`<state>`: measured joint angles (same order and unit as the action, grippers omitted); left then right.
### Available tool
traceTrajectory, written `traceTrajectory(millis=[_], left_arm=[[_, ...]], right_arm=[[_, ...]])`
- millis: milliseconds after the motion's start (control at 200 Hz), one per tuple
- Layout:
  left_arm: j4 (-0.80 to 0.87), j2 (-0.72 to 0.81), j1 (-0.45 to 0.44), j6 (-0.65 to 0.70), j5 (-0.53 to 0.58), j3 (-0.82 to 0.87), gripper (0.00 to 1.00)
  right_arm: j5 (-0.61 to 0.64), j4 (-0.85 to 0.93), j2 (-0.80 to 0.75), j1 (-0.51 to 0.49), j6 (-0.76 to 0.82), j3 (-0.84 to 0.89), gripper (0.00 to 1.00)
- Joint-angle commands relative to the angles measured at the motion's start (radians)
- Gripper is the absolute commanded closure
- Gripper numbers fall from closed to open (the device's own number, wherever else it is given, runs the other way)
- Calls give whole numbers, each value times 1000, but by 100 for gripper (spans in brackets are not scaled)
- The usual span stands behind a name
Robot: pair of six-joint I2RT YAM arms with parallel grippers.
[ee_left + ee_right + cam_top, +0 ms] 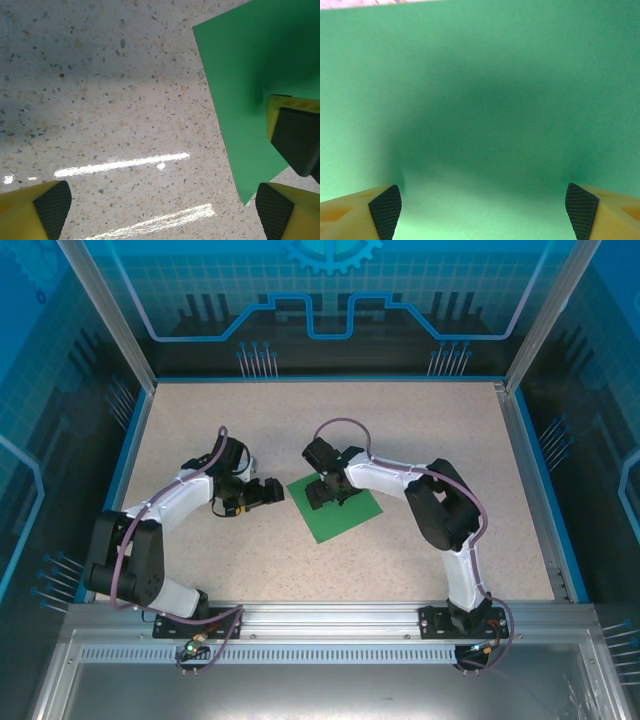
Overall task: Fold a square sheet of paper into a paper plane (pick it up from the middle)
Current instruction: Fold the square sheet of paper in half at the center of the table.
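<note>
Two arms reach in over a speckled desk (420, 430).

Sheet (342, 520): bright green, plain, lying flat and unfolded at the middle of the desk, turned askew to the desk edges. One corner points to about 7 o'clock, toward the near edge, in the top view.

Right hand (326, 496): over the sheet, toward its 11 o'clock part, and partly covering it from above. The arm comes in from 4 o'clock. In its wrist view, the two black pads (385, 206) sit far apart at 7 and 5 o'clock. Flat green paper runs between and beyond them, darkened by the hand's shadow at centre. Jaws spread wide, nothing between them. A thin strip of desk shows at 11 o'clock, past the sheet's far edge.

Left hand (268, 492): at the sheet's 9 o'clock, just beside its edge and over bare desk, fingers pointing at the paper. Its own pads (53, 206) stand wide at 7 and 5 o'clock, gaping and empty.

Left wrist view: the sheet fills the 1 to 4 o'clock part, one corner tapering to 5 o'clock. At 3 o'clock, one yellow, black-padded finger (296, 136) of the right hand sits low over the green. I cannot tell if it touches the paper.
</note>
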<state>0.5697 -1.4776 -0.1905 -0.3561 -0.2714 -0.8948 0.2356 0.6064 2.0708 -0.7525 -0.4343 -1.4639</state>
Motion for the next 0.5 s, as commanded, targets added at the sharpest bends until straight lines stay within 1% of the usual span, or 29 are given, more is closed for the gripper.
traceTrajectory(millis=[0, 330, 495], left_arm=[[2, -12, 13, 10, -34, -8, 1], [4, -15, 13, 11, -34, -7, 1], [5, -19, 13, 11, -35, -7, 1]], right_arm=[[9, 17, 32, -2, -23, 9, 12], [-10, 16, 82, 5, -23, 31, 17], [-13, 4, 81, 7, -24, 40, 19]])
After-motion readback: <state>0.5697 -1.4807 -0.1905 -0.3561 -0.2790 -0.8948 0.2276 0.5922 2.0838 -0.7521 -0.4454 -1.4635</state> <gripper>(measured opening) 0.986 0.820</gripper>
